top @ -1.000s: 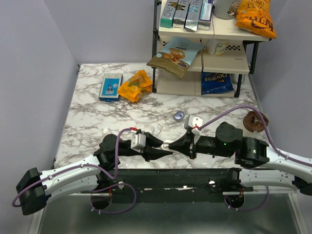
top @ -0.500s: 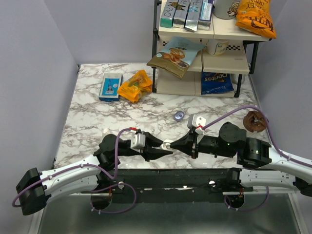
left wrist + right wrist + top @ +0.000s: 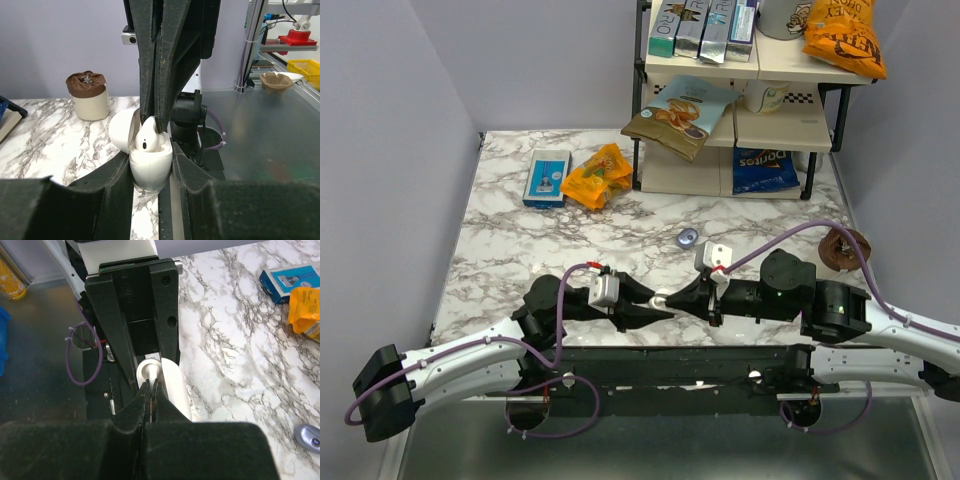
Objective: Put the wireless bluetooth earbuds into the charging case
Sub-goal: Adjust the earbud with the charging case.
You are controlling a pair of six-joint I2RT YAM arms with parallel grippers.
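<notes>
Right tool [image 3: 150,386] had edged leftward, pinching an earbud [image 3: 146,139] half-seated in the charging case [image 3: 150,161] clamped by left tool [image 3: 150,172]; pressing home likely came next.

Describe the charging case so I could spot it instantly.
High above the near edge of the marble table, where both arms' tips meet, the left gripper is shut on the charging case. It is small, white, lid flipped open, with a white earbud in its mouth, unlike the bluish round object lying loose behind.

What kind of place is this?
Probably a robotics lab bench staged like a pantry: robot arms bolted to a marble-look table, a snack shelf behind, plain partition walls.
</notes>
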